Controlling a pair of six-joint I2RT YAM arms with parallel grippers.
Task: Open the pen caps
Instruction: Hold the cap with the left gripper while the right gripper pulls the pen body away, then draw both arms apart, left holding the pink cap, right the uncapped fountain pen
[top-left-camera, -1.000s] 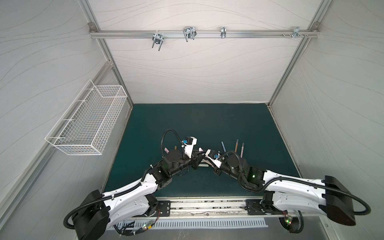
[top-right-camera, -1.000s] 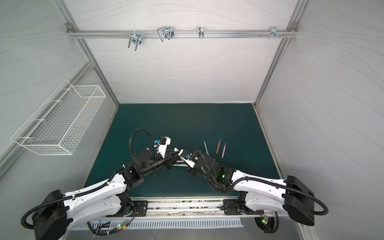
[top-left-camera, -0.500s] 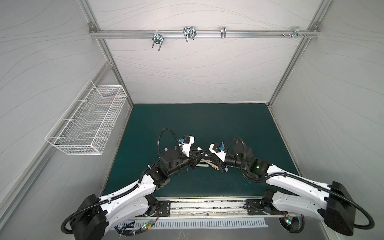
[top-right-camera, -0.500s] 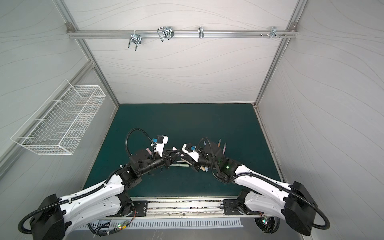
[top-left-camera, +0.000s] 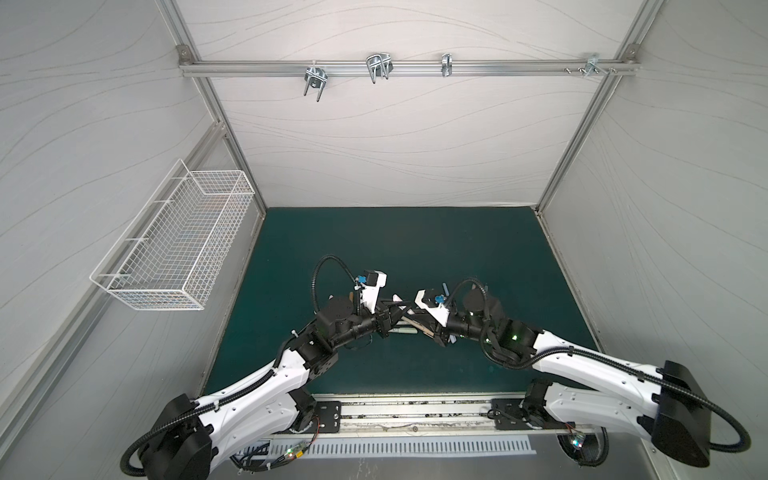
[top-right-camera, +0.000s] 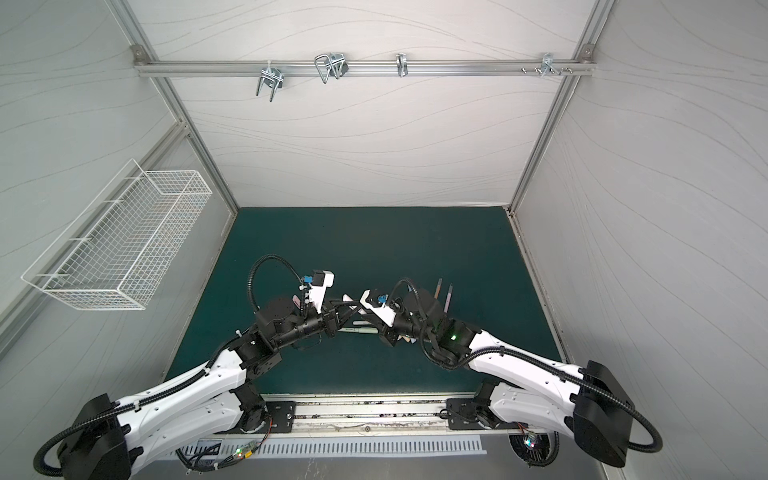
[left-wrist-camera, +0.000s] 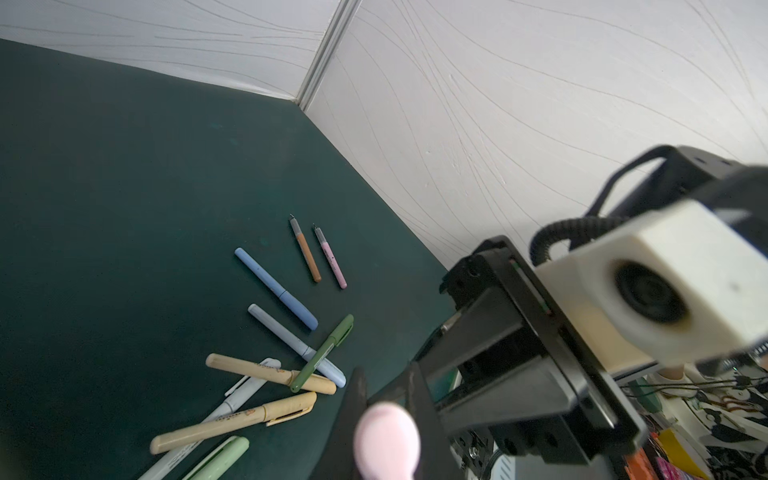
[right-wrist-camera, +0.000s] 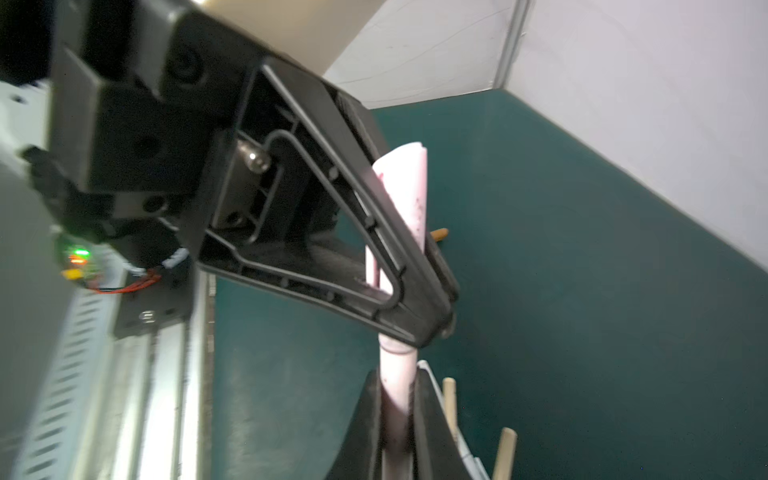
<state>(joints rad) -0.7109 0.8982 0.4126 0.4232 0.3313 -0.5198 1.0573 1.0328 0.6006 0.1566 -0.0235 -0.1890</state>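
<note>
White panelled walls (top-left-camera: 395, 145) close in a dark green mat (top-left-camera: 457, 249), and above its middle the left gripper (left-wrist-camera: 386, 399) and right gripper (right-wrist-camera: 397, 395) meet nose to nose. Each is clamped tight on the same pink pen (right-wrist-camera: 405, 187), which is held off the mat between them, one end running back past the left gripper's fingers. Beneath them lies a loose heap of capped pens (left-wrist-camera: 276, 289) in blue, tan, green and white, and to the far right two uncapped pens (left-wrist-camera: 307, 257), orange and pink, lie side by side.
</note>
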